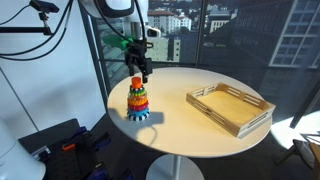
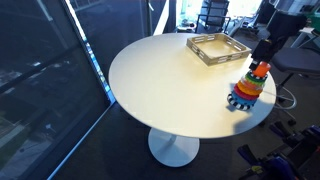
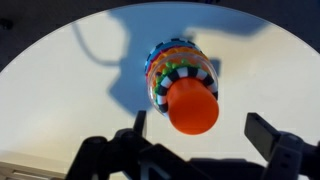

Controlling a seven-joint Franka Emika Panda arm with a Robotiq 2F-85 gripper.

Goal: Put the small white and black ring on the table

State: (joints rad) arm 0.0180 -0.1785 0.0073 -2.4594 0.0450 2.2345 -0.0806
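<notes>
The ring stacker (image 1: 138,101) stands near the edge of the round cream table (image 1: 185,125); it also shows in an exterior view (image 2: 248,88). It has an orange top (image 3: 192,106), and just under that sits the small white and black ring (image 3: 184,74) with its scalloped edge, on the coloured rings. My gripper (image 3: 200,132) is open directly above the stack, its fingers either side of the orange top without touching it. In both exterior views it (image 1: 142,68) hovers just over the stack (image 2: 264,55).
A rectangular light wooden tray (image 1: 230,108) lies on the far part of the table from the stacker (image 2: 218,46). Bare tabletop lies between them. Windows stand behind; floor clutter lies below the table's edge.
</notes>
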